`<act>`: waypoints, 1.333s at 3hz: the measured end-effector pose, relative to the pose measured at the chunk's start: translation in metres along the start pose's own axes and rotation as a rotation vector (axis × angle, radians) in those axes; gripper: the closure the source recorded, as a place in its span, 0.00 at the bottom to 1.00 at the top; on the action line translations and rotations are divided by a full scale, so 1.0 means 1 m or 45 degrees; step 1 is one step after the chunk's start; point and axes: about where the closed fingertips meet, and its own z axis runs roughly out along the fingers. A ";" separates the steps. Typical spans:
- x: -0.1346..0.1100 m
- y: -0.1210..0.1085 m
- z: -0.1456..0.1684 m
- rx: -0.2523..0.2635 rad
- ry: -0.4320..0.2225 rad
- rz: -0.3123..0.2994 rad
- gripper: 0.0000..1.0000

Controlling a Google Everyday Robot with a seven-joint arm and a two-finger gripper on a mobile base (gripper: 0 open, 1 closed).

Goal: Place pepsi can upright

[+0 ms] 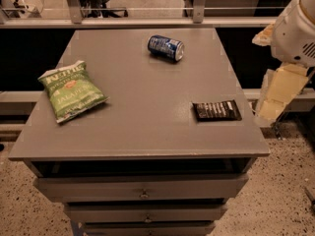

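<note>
Three things are on the flat grey top of a metal drawer cabinet [142,117], all well apart from each other. The small dark blue pepsi can with silver ends [166,48] is toward the far edge, a bit right of the middle. It's lying on its side, not upright, with one silver end pointing right and slightly toward the camera, and the white lettering runs along the body. Nothing is touching it.

On the left side there's a crinkly green chip bag [73,90] lying flat and turned at an angle. Near the right edge, closer to the front, is a flat black wrapped snack bar [216,110], also lying flat with its long side roughly parallel to the front edge.

The robot's cream-coloured gripper [279,91] hangs off to the right of the cabinet, past the table edge, below the chunky white arm housing [295,31]. It's over the floor rather than the top, nearest the snack bar and well away from the can. Honestly can't tell whether it's spread apart or closed up, but it isn't holding anything I can see.

Below the top are grey drawers with small knobs [143,194], and the floor is speckled [290,195].
</note>
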 end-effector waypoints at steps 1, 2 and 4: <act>-0.030 -0.037 0.024 0.031 -0.101 0.013 0.00; -0.066 -0.081 0.051 0.065 -0.240 0.067 0.00; -0.124 -0.163 0.098 0.137 -0.448 0.264 0.00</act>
